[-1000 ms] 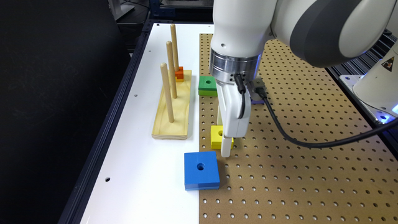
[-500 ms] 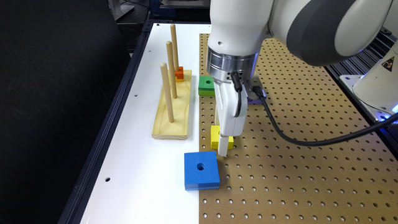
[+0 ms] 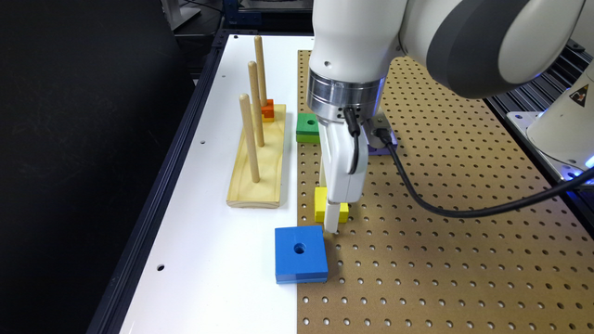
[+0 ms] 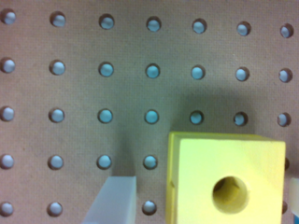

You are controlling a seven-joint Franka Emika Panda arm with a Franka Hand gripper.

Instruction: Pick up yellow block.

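The yellow block [image 4: 226,179] is a bright yellow square with a round hole through its centre and slightly rounded edges; in the wrist view its top face looks evenly lit and clean. It lies flat on the brown pegboard [image 3: 464,241], close to the board's long edge where it meets the white desk [image 3: 213,260]. In the exterior view the yellow block [image 3: 320,204] is partly covered by the white gripper [image 3: 332,227], which stands over it with its tip down at the block's level.

The gripper [image 4: 201,200] is spread: one pale finger [image 4: 114,200] stands apart from one side of the block with bare pegboard between them, and the other finger [image 4: 294,196] sits just beside the opposite side. Whether that finger touches the block cannot be told.

The blue block [image 3: 300,253], larger and also holed, straddles the seam between desk and pegboard, near the yellow one and close to the gripper tip. The green block [image 3: 308,127] lies further along the same edge, well apart. The pale wooden peg base [image 3: 257,162] with three upright pegs sits on the white desk beside that edge, a small orange-and-yellow block [image 3: 267,110] at its far end. Toward the exterior view's right the pegboard is wide and bare, crossed above by a black cable [image 3: 441,204].
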